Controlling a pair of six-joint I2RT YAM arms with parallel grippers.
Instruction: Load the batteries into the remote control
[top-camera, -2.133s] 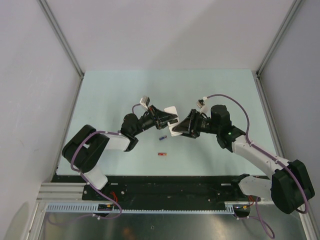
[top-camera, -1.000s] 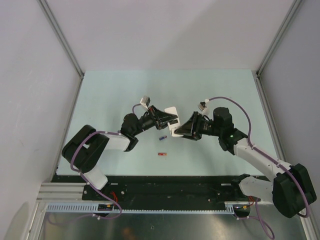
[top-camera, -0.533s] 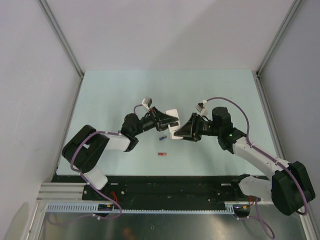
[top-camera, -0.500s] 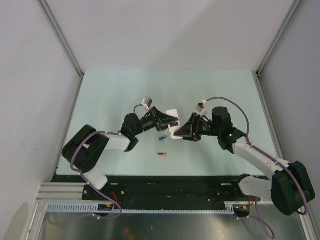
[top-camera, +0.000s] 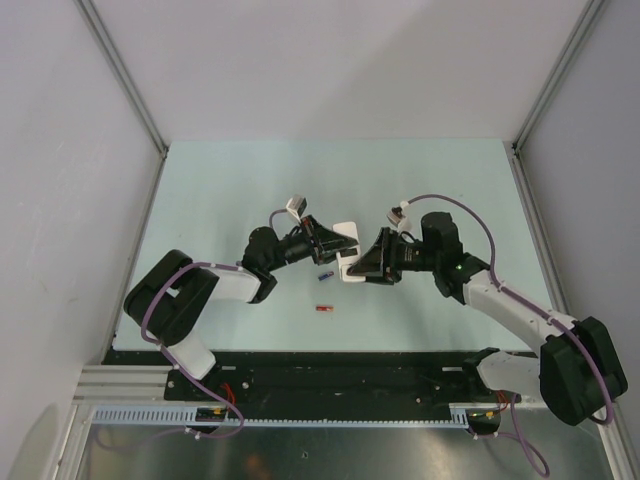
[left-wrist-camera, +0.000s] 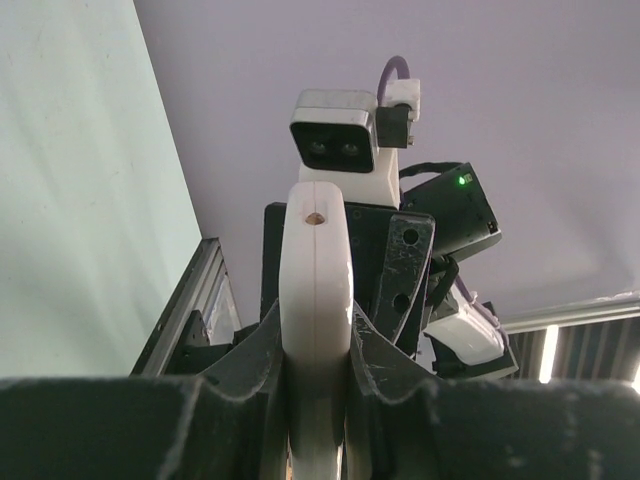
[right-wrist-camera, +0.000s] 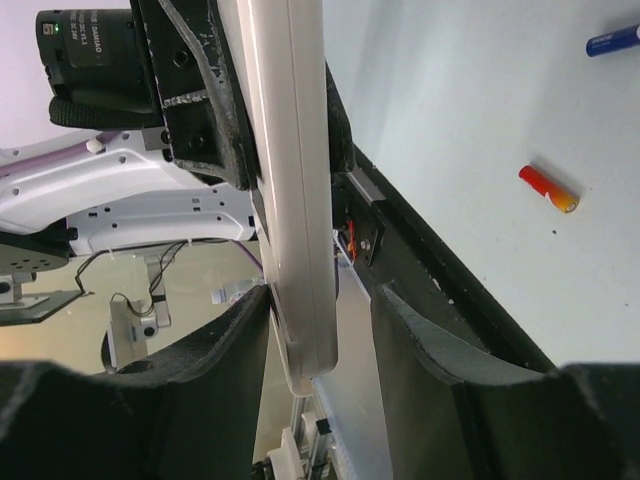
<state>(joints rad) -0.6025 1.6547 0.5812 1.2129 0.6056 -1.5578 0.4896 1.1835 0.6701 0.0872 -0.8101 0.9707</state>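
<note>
The right gripper (right-wrist-camera: 320, 330) has edged left, loosely straddling the remote (right-wrist-camera: 295, 200) the left gripper (left-wrist-camera: 315, 345) clamps, raised over the table (top-camera: 230, 180).

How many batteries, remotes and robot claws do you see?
batteries: 2, the blue battery and the red battery
remote control: 1
claws: 2, the left claw and the right claw
total: 5
</note>
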